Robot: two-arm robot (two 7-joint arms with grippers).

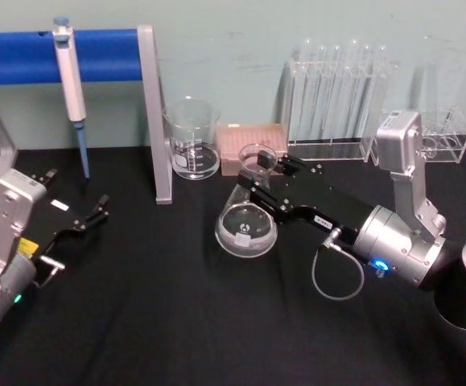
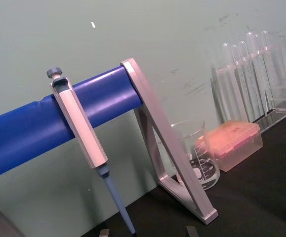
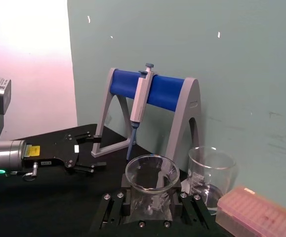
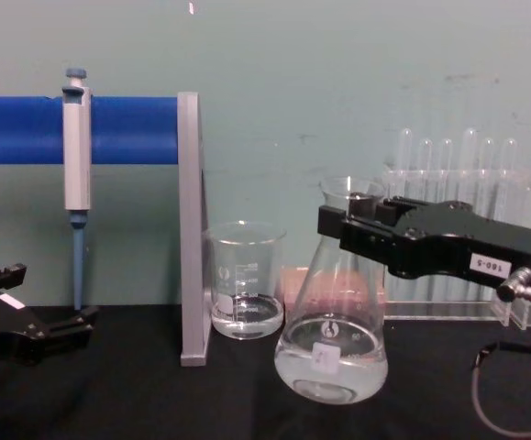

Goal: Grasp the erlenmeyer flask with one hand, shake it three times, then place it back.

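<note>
**Flask held by the neck, tilted – risks noted**

Right gripper (image 1: pixel 258 177) was closed on the neck of the erlenmeyer flask (image 1: pixel 247 225), one jaw on each side just under the rim. The flask sat near the middle of the tabletop (image 1: pixel 176 322), in front of the beaker (image 1: pixel 191 137) and the pink tip box (image 1: pixel 245 141). In the chest view it hung tilted, neck leaning toward the arm. Whether its base touched the black surface or cleared it could not be told. A shallow layer of clear liquid seemed to lie in the base.

Left gripper (image 1: pixel 96 211) rested at the left side of the tabletop, jaws apart and empty, well away from the flask.

Judged step: flask in hand, either in the shaking or about to be set down.

What could go wrong:
- Smooth glass neck between flat jaws: a sharp shake could let it slide or turn in the grip, and the heavy base would swing down.
- The beaker and the grey leg of the pipette stand (image 1: pixel 154 112) stood near on the far left side, so a wide swing that way could strike glass on glass.
- With the mouth open and the body tilted, a hard jolt could slosh liquid out.
- If released while tilted, the flask would land on its base edge and could rock or tip; it should be upright first
</note>
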